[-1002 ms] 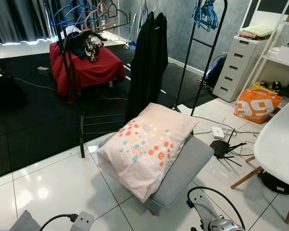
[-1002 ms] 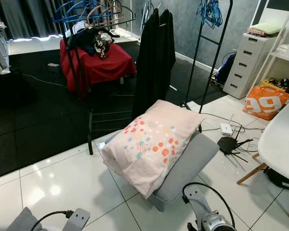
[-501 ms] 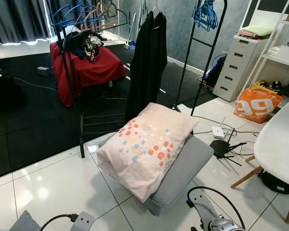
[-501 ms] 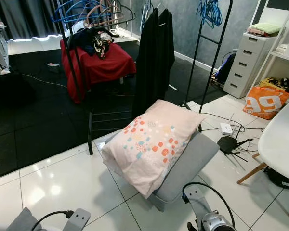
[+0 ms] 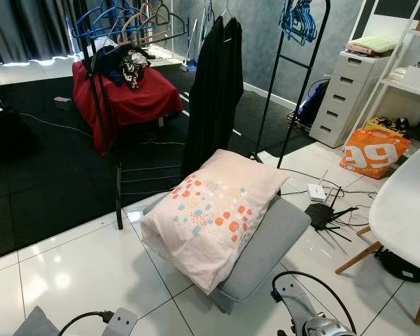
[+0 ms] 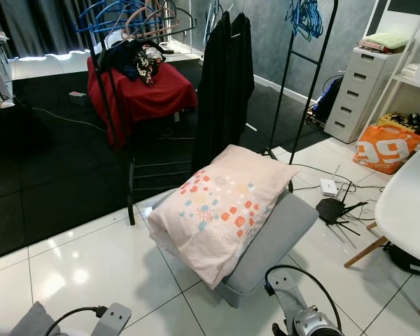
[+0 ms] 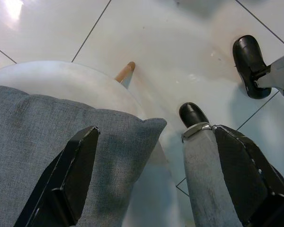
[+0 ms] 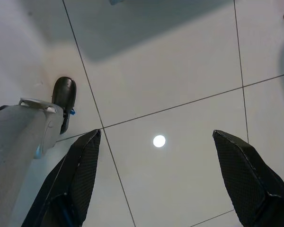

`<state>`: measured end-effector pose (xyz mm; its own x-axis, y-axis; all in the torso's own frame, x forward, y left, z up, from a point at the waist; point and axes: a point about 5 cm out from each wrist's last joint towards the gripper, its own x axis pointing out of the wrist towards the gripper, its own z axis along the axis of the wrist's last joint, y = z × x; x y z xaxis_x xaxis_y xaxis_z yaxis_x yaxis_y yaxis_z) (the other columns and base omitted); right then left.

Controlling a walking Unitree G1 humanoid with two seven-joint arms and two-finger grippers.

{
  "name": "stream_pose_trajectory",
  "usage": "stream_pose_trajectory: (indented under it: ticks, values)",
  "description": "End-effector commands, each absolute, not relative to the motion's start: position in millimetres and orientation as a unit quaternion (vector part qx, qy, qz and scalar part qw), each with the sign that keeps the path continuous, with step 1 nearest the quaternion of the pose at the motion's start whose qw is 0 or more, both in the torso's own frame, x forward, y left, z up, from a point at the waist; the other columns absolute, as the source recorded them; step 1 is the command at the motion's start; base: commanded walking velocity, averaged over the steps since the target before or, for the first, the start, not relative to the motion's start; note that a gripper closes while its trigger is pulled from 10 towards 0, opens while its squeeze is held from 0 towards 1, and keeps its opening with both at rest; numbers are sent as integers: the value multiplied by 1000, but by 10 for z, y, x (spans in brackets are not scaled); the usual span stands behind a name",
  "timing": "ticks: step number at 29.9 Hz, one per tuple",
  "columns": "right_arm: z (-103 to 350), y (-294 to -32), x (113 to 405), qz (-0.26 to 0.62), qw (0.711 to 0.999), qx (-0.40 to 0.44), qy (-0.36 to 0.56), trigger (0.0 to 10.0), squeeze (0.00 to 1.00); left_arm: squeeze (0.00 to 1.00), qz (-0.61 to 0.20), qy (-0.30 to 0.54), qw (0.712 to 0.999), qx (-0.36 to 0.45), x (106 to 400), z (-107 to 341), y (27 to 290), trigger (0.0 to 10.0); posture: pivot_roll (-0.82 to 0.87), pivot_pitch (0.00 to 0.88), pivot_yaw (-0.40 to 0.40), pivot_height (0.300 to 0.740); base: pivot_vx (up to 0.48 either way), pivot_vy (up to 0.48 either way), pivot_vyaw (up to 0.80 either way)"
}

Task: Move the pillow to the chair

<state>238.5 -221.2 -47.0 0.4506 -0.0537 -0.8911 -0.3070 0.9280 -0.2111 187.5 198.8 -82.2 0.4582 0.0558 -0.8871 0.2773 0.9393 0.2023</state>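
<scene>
A pale pink pillow (image 5: 210, 210) with coloured dots lies tilted on a low grey padded seat (image 5: 269, 245) in the middle of the white tiled floor. A white shell chair (image 5: 406, 206) with wooden legs stands at the right edge. Both arms hang low at the bottom of the eye views, well short of the pillow. In its wrist view the left gripper (image 7: 156, 132) is open above a grey cushion (image 7: 42, 142) that lies on a white seat. The right gripper (image 8: 156, 137) is open too, over bare floor tiles.
A black clothes rack (image 5: 119, 140) with a hanging black coat (image 5: 213, 91) stands just behind the pillow. Beyond it is a red-covered seat (image 5: 126, 98) heaped with clothes. Right of the pillow lie a router and cables (image 5: 325, 210), an orange bag (image 5: 374, 150) and a white drawer unit (image 5: 343, 98).
</scene>
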Motion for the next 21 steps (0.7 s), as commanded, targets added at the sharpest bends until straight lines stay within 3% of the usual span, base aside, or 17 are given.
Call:
stream_pose_trajectory:
  ticks: [1, 21]
  values:
    - [-433, -2210, 2440, 77, 838, -178, 509, 10000, 0, 0, -66, 517, 838, 163, 1877, -818, 2002, 10000, -92, 0, -59, 740, 0, 0, 0]
    - [-434, -2221, 2435, 77, 838, -180, 510, 10000, 0, 0, -67, 518, 837, 160, 1871, -823, 1992, 10000, -86, 0, -62, 740, 0, 0, 0]
